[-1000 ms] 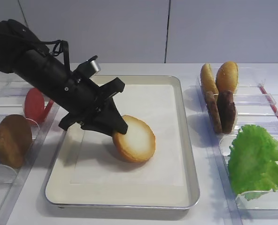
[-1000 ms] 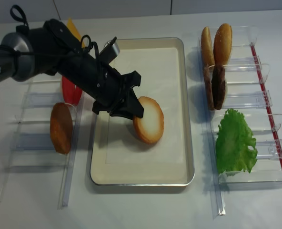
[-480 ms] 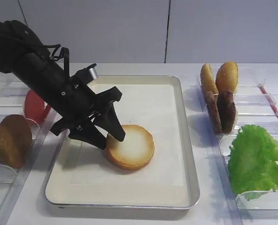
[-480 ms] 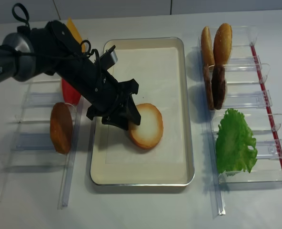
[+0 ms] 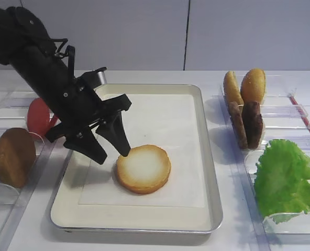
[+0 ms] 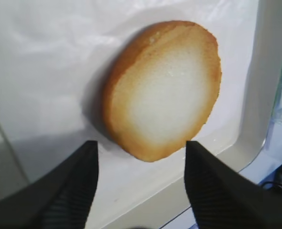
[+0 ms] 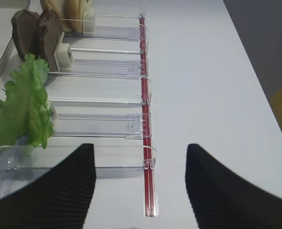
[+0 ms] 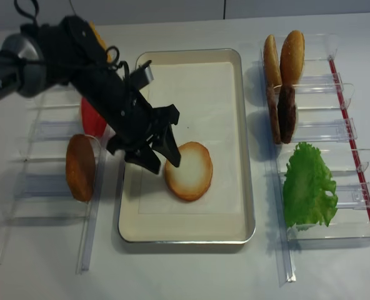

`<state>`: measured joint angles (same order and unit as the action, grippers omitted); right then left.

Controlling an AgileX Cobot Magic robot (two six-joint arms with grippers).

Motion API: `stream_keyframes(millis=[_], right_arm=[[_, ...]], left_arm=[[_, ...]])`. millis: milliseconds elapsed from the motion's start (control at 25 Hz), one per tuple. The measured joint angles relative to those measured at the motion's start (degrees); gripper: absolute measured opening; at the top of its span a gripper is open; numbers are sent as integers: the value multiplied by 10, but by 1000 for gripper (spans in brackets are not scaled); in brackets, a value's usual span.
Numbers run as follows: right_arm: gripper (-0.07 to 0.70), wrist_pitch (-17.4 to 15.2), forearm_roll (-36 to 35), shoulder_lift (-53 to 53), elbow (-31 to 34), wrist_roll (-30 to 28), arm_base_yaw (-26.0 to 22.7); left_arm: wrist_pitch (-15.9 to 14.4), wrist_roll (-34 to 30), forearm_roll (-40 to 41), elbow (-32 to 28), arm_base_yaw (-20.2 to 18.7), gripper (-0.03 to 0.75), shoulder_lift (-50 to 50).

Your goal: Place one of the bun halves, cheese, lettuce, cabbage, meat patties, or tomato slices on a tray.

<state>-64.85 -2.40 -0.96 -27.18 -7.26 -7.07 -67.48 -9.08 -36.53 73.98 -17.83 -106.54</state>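
A bun half point(image 5: 143, 168) point(image 8: 189, 170) point(image 6: 165, 88) lies flat, pale face up, on the paper liner of the tray point(image 5: 165, 107) point(image 8: 197, 81). My left gripper point(image 5: 112, 156) point(image 8: 164, 167) point(image 6: 141, 144) is open just above the bun's left edge and holds nothing. My right gripper point(image 7: 140, 148) is open over bare table beside the clear bins. To the right, lettuce point(image 5: 286, 178) point(image 7: 24, 109) and two meat patties point(image 5: 246, 124) point(image 8: 282, 114) sit in bins. A tomato slice point(image 5: 38, 116) stands left of the tray. Cheese point(image 8: 96, 34) peeks out behind my left arm. Cabbage is out of view.
A brown domed bun half point(image 5: 13, 157) point(image 8: 80, 167) stands in a left bin. Golden buns point(image 5: 244, 86) point(image 8: 284, 56) stand in the far right bin. Clear plastic bins point(image 8: 325, 131) flank the tray on both sides, and a red strip point(image 7: 146, 143) runs along the right bins.
My left gripper opened and let go of the bun half. The bun went from tilted to lying flat on the tray, and the gripper sank and drew back to the left.
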Motion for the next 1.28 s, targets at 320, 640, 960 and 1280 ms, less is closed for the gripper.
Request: stream_keyframes(millis=[320,640,960,1280], right_arm=[[430,0,0,0,0,0,0],[430,0,0,0,0,0,0],[430,0,0,0,0,0,0],[430,0,0,0,0,0,0]], left_arm=[[-13,53,67,75,0,378,5],[-20,107,162,76,-2,379,66],[-26,145,308,47,-12,375,184],[-33,148,371,-60,-12,374,326]])
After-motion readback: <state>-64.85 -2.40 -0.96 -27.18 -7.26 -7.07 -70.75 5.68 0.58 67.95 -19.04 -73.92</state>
